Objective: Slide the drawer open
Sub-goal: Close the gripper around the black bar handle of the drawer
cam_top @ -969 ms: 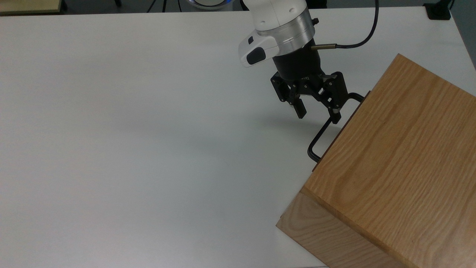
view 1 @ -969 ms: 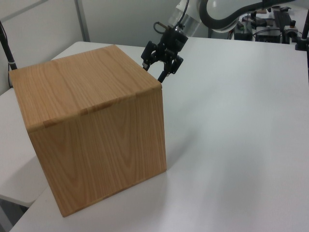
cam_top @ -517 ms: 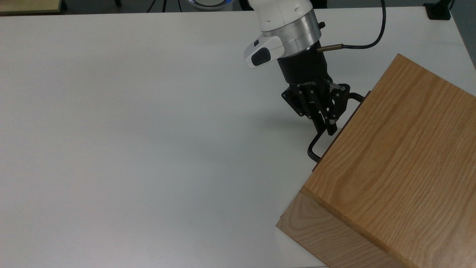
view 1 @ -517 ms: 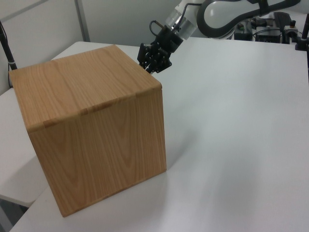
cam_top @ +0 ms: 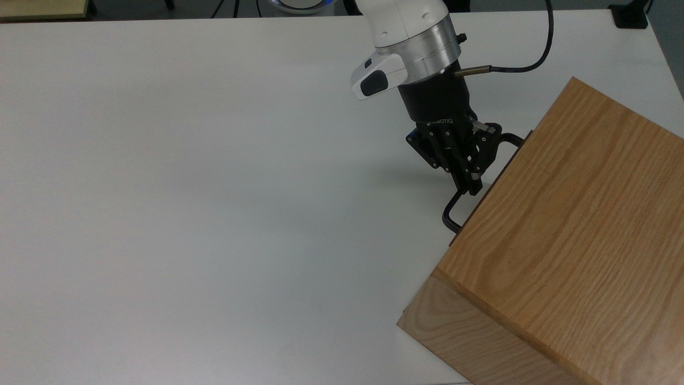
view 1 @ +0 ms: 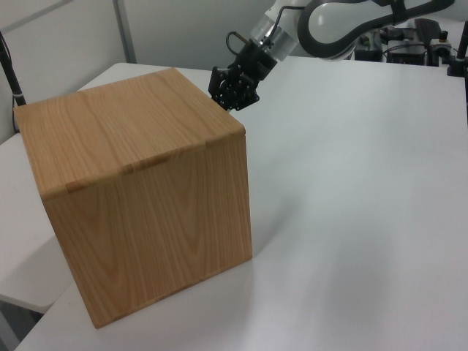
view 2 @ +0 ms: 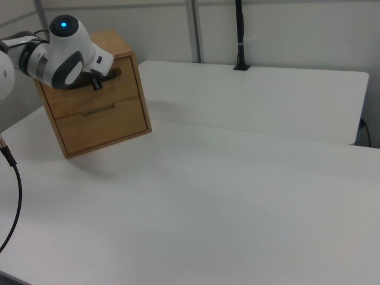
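The drawer [view 2: 127, 80] is the upper front panel of an oak cabinet [cam_top: 561, 224] and sits flush with the cabinet face. Its black bar handle [cam_top: 451, 211] sticks out from the cabinet's left edge in the top view. My gripper [cam_top: 471, 187] comes down from the top view's upper middle and is shut on the middle of that bar. In the left view the gripper [view 1: 232, 99] sits at the cabinet's [view 1: 139, 183] right top edge. In the right view the white wrist [view 2: 65, 50] covers most of the handle.
A second drawer front [view 2: 101, 127] lies below the first. The cabinet stands at the right side of a white table [cam_top: 214, 187] in the top view. A black cable [cam_top: 534, 59] runs from the wrist. A black post [view 2: 239, 35] stands at the table's far edge.
One second ago the fingers stood open astride the handle. They have since shut on the bar and the wrist has turned slightly. The drawer has not visibly moved.
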Available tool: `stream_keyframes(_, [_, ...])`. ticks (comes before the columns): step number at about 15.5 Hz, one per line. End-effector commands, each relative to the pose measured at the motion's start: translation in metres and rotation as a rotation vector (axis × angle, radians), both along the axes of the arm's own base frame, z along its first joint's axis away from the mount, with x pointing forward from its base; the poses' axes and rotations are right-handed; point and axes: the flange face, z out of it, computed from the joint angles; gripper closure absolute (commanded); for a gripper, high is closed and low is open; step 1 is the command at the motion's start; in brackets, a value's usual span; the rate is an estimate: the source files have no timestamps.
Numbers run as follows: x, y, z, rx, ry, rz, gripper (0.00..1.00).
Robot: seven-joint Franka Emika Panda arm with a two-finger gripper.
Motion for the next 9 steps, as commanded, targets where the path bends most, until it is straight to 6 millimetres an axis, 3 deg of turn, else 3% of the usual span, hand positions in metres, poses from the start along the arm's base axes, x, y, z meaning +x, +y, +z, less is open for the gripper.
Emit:
stream_keyframes(1, [-0.0171, 0.0214, 0.0065, 0.04, 0.016, 0.032, 0.72])
stream_keyframes(9, [-0.0188, 0.014, 0.0149, 0.054, 0.039, 0.015, 0.8])
